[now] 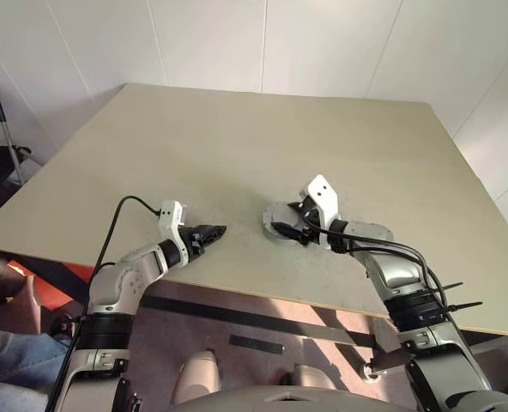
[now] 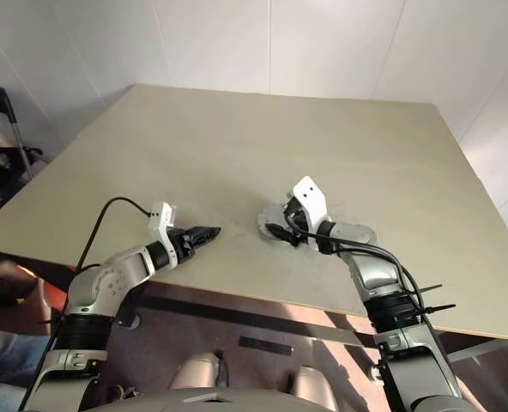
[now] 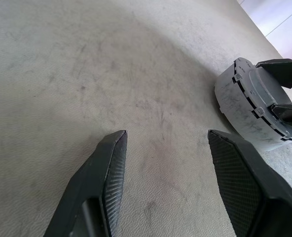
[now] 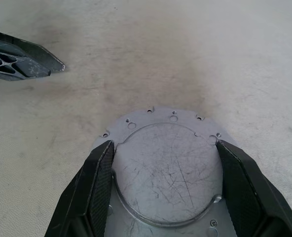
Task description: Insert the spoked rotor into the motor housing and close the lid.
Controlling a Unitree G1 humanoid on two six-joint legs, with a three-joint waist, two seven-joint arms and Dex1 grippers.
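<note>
Nearest the camera, the left claw (image 1: pixel 213 232) hovers released over bare table (image 1: pixel 194 146), holding nothing. Just beyond, to its right, the right claw (image 1: pixel 290 230) is spread wide around the motor housing (image 3: pixel 252 106), its fingers (image 4: pixel 99 185) flanking the raised round part of the scratched grey lid (image 4: pixel 168 165), which already covers it. Whether they actually press on it I cannot tell. The spoked rotor is presumably inside. To finish well, seat the lid flat and centred, pressing evenly so it doesn't tip. No readable brand, label or writing appears anywhere.
</note>
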